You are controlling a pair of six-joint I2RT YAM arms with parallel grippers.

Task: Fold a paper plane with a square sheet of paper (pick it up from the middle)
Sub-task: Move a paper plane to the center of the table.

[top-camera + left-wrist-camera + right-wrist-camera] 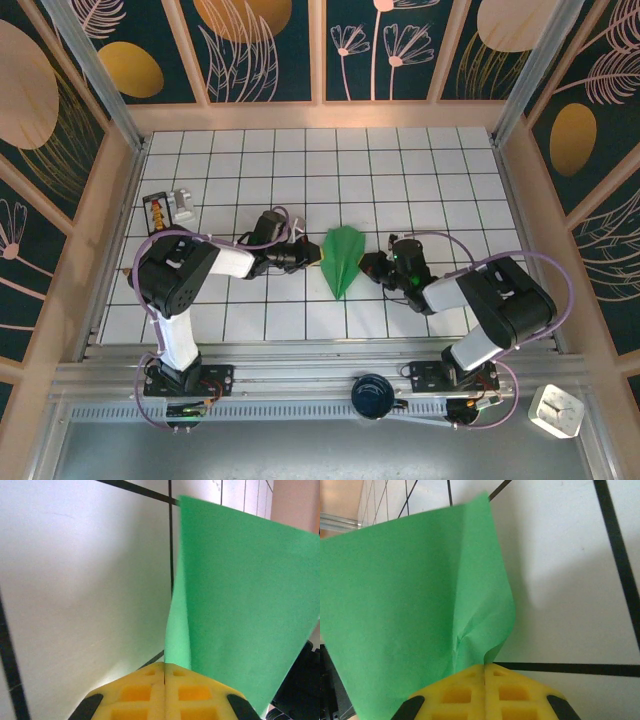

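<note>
The green paper plane (342, 262), folded from the square sheet of paper, lies mid-table as a pointed dart with its tip toward the near edge. My left gripper (315, 255) meets its left edge and my right gripper (368, 266) its right edge. In the left wrist view the yellow fingers (135, 692) of the left gripper (165, 666) are shut, with a strip of the green paper (240, 595) running into the tips. In the right wrist view the right gripper (485, 666) is shut on a crumpled edge of the paper (405, 595), which rises off the tiled table (570, 580).
A small black-and-orange box (158, 210) and a grey block (183, 205) sit at the back left of the table. A dark blue cup (373, 393) and a white square device (556, 410) rest on the near rail. Wooden frame walls (320, 115) enclose the tiles.
</note>
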